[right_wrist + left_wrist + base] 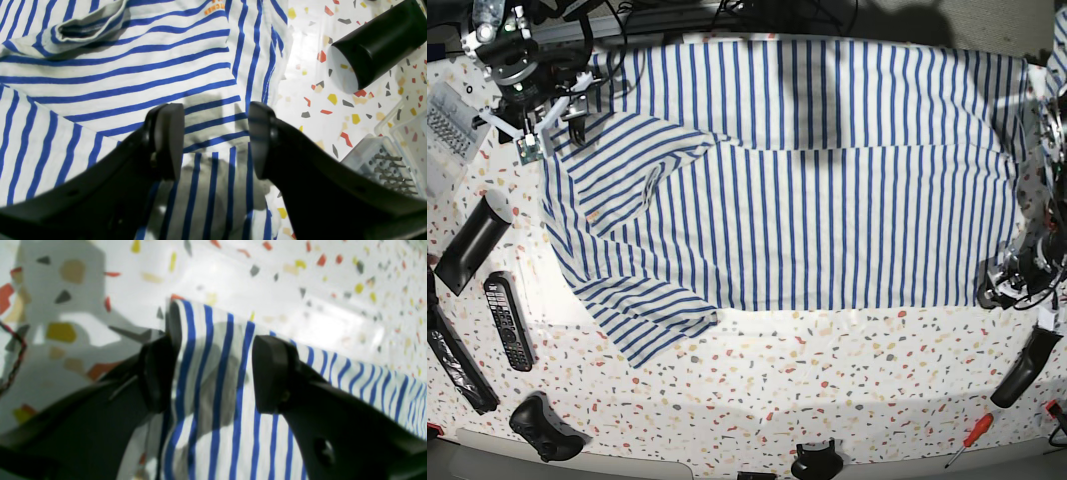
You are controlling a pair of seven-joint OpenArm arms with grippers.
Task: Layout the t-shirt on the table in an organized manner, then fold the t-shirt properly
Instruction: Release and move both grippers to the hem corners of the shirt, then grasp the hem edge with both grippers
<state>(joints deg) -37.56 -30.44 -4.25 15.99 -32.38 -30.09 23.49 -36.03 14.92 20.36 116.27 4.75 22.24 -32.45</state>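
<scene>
The white, blue-striped t-shirt (807, 200) lies spread across the speckled table (827, 370), one sleeve (647, 320) pointing toward the front left. My left gripper (1002, 290) sits at the shirt's near right corner. In the left wrist view it (217, 343) is open, its two fingers straddling the striped edge (213, 406) over the tabletop (300, 273). My right gripper (557, 115) is at the shirt's far left end. In the right wrist view it (213, 110) hangs open well above the cloth (116, 73), close to the shirt's edge and bare table (320, 100).
A black cylinder (377, 43) and a clear box of bits (387, 163) lie beside the right gripper. Along the left edge sit a remote (509, 320), a long black bar (457, 360) and a game controller (547, 430). A black handle (1022, 375) and a red screwdriver (967, 440) lie front right.
</scene>
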